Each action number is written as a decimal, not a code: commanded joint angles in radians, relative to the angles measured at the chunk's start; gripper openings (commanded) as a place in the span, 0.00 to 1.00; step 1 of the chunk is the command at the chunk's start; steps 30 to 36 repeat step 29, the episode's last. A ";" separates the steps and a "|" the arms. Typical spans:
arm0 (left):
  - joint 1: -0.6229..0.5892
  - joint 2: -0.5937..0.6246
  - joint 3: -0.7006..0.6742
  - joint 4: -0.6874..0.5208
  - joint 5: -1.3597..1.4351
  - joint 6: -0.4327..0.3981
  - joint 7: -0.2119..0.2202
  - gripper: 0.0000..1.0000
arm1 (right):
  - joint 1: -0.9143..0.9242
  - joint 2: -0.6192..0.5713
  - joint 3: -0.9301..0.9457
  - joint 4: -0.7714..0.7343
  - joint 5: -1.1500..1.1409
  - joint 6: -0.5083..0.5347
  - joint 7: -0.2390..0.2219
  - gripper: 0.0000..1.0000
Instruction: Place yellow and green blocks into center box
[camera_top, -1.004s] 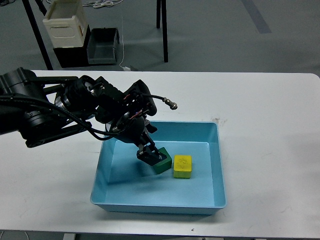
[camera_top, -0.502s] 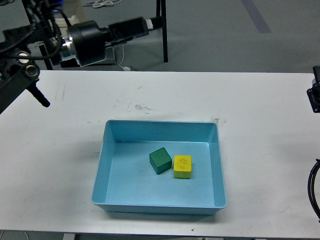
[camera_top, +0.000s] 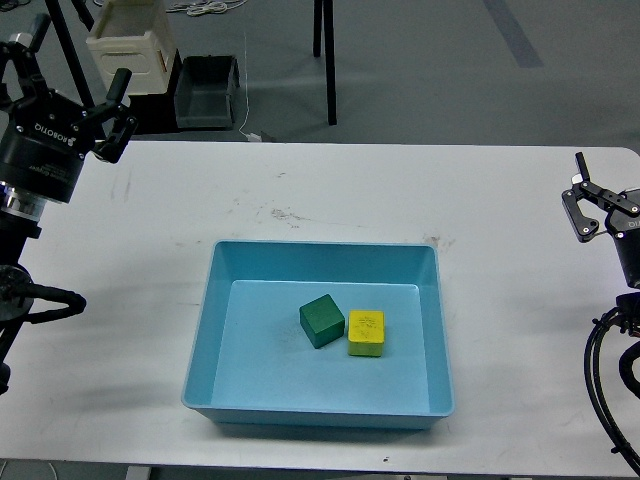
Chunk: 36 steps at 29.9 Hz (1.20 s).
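In the head view, a light blue box (camera_top: 318, 340) sits on the white table (camera_top: 500, 200), roughly in the middle of the tabletop. Inside it, on the box floor, lie two blocks: a green block (camera_top: 321, 320) turned at a slight angle and, just to its right and touching it, a yellow block (camera_top: 365, 333) with a faint mark on its top face. Both rest near the middle of the box, apart from its walls. The left gripper (camera_top: 72, 70) is raised at the upper left edge of the view, over the far left corner of the table, well apart from the box; its fingers (camera_top: 118, 85) stand spread with nothing between them, so it is released and empty. The right gripper (camera_top: 598, 196) is at the right edge of the view, beside the table's right end and also well apart from the box; its two dark fingers are spread apart and hold nothing. Black cables (camera_top: 600, 390) hang below the right arm at the lower right corner. Beyond the table, on the grey floor, stand a cream crate (camera_top: 128, 45) on a dark base and a dark bin (camera_top: 206, 90) beside it.
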 joint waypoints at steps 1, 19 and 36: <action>0.090 -0.006 0.006 -0.084 -0.207 0.079 0.028 1.00 | -0.024 0.030 0.000 0.000 0.071 0.004 -0.033 1.00; 0.429 -0.072 0.003 -0.287 -0.541 0.093 0.040 1.00 | -0.157 0.153 -0.014 -0.006 0.097 0.090 -0.099 1.00; 0.486 -0.070 -0.004 -0.305 -0.544 0.064 0.036 1.00 | -0.168 0.153 -0.019 -0.011 0.097 0.090 -0.099 1.00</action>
